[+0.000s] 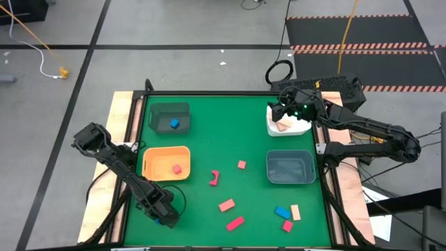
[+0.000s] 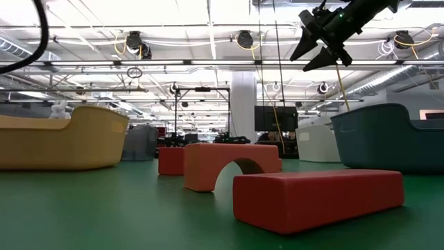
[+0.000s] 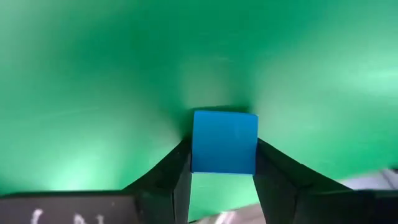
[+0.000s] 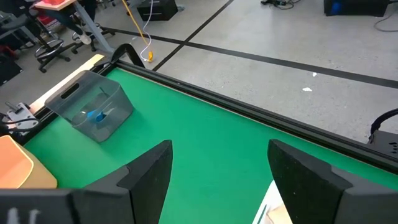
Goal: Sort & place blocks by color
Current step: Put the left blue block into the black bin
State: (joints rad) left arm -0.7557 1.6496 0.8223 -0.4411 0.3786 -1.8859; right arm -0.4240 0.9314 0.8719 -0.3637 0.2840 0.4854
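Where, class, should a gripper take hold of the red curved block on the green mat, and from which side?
Judged from above: grip the curved block across its thin mid-section, coming straight down. It lies flat with open mat around it, leaving finger room.

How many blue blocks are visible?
3: one cube in the dark green bin, one bar on the mat, one block in the left gripper. More may be hidden.

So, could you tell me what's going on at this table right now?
Two robot arms are sorting small blocks into bins by colour. The left gripper, low at the near-left corner of the green table, is shut on a blue cube. The right gripper hangs open above the white bin, which holds a tan block. One blue block sits in the dark green bin, one red block in the orange bin. Several pieces remain loose on the mat.
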